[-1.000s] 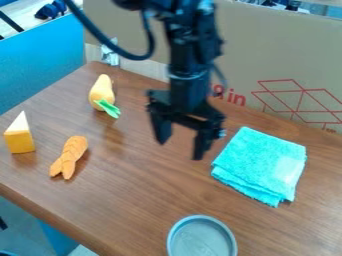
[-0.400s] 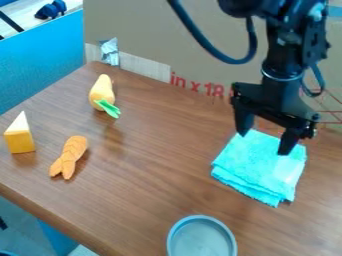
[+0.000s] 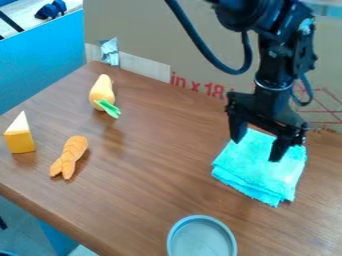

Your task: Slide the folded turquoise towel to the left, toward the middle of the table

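Note:
The gripper (image 3: 256, 150) hangs open at the right, over the upper part of a folded turquoise cloth (image 3: 260, 172), with nothing between its fingers. Whether its fingertips touch the cloth, I cannot tell. The cloth lies flat on the brown wooden table (image 3: 153, 175), its layered edge toward the front.
A grey round dish (image 3: 202, 239) stands at the front edge. On the left are a yellow-and-white wedge (image 3: 20, 135), an orange prawn-like toy (image 3: 69, 157) and a yellow toy with green leaves (image 3: 102, 92). A cardboard wall (image 3: 180, 40) borders the back.
From near the middle of the table, the gripper has moved right until over the cloth, then slightly left and down. The cloth and the other objects stay put.

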You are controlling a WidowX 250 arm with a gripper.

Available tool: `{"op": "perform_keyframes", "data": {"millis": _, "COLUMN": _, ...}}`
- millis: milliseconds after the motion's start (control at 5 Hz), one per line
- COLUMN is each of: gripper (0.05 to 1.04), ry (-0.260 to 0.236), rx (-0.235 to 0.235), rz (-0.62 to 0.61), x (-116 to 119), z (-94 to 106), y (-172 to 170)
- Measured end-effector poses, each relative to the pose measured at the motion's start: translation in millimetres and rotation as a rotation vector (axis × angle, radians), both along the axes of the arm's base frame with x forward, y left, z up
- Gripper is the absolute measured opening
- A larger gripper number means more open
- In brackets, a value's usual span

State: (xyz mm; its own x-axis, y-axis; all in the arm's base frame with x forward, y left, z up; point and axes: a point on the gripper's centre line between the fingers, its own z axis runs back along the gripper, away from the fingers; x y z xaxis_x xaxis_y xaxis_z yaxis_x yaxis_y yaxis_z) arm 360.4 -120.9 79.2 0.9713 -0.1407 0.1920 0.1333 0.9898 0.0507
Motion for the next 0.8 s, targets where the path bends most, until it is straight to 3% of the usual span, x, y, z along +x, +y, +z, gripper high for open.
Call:
{"op": "perform_keyframes", "data": {"millis": 200, "gripper": 1.002, "ry": 0.026, "rx": 0.011, "rz": -0.007, "x": 1, "z": -15.7, "y": 1}}
{"op": "perform_keyframes", "data": {"millis": 400, "gripper": 1.002, "ry": 0.016, "rx": -0.006, "rz": -0.018, "x": 0, "z": -32.1, "y": 1}}
{"op": "perform_keyframes", "data": {"millis": 600, "gripper": 1.002, "ry": -0.010, "rx": -0.013, "rz": -0.025, "x": 3, "z": -31.9, "y": -5}}
{"op": "perform_keyframes", "data": {"millis": 800, "gripper": 1.002, "ry": 0.001, "rx": -0.009, "rz": -0.018, "x": 4, "z": -37.0, "y": -12}}
